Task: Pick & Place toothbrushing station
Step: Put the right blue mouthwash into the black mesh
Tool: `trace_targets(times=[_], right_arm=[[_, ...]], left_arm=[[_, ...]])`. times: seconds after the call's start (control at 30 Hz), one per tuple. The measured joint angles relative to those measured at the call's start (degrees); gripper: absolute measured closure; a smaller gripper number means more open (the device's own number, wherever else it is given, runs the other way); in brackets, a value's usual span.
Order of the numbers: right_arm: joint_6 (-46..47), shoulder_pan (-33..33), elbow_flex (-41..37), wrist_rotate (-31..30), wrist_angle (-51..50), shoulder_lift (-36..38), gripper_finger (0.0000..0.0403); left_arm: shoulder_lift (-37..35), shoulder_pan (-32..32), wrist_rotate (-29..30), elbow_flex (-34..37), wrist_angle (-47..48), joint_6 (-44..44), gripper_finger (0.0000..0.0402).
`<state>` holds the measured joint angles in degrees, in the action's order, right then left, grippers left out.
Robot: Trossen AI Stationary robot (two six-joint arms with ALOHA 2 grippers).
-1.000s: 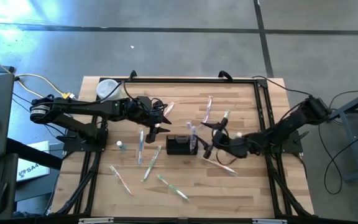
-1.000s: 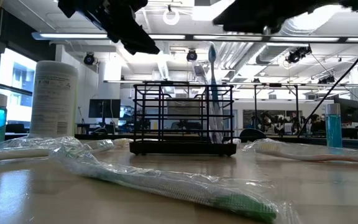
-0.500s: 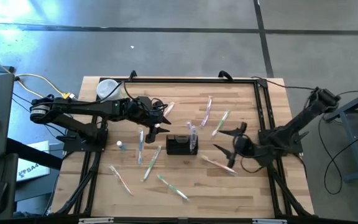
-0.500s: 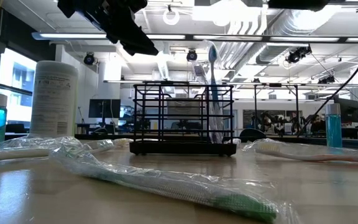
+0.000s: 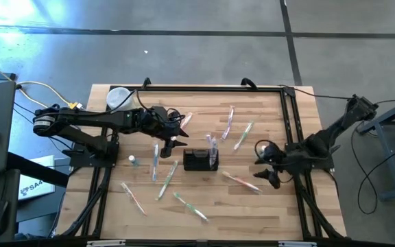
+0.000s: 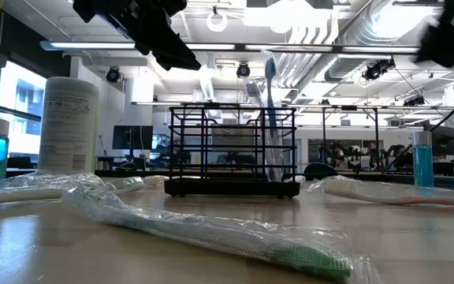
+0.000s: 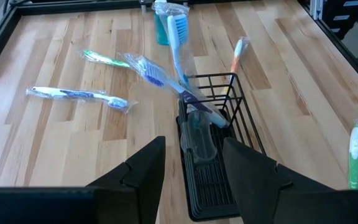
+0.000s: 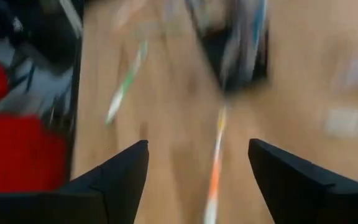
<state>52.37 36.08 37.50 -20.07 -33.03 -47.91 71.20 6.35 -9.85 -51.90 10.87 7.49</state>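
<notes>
Near the middle of the bench [image 5: 252, 206] sits the toothbrushing station [image 5: 201, 160], already holding brushes. The left tool [image 7: 191, 163] hovers behind it, spread and empty. The right tool [image 5: 265, 167], also spread and empty, hangs apart.

The black wire toothbrushing station [image 5: 201, 160] stands upright mid-table, with toothbrushes leaning inside one end.

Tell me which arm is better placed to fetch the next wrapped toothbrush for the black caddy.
Probably left. The left gripper hangs open just behind the black caddy, with wrapped toothbrushes lying close beside it. The right gripper, also open, sits out near the table's right edge.
</notes>
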Motion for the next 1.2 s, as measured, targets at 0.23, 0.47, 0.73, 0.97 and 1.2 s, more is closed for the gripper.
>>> trace_targets(times=[0.23, 0.47, 0.73, 0.97, 1.2], right_arm=[[24.5, -5.1, 0.0, 13.3, -16.2, 0.1, 0.0133], [35.8, -12.0, 0.0, 14.1, -26.5, 0.1, 0.0133], [33.0, -20.9, 0.0, 12.2, -26.7, -1.2, 0.0133], [28.2, -28.4, 0.0, 12.5, -24.8, -2.7, 0.0133], [23.6, -34.7, 0.0, 13.0, -24.1, -6.9, 0.0133]], left_arm=[[0.0, 0.0, 0.0, 0.0, 0.0, 0.0, 0.0238], [0.0, 0.0, 0.0, 0.0, 0.0, 0.0, 0.0238], [0.0, 0.0, 0.0, 0.0, 0.0, 0.2, 0.0238], [0.0, 0.0, 0.0, 0.0, 0.0, 0.2, 0.0238], [0.0, 0.0, 0.0, 0.0, 0.5, 0.2, 0.0238]])
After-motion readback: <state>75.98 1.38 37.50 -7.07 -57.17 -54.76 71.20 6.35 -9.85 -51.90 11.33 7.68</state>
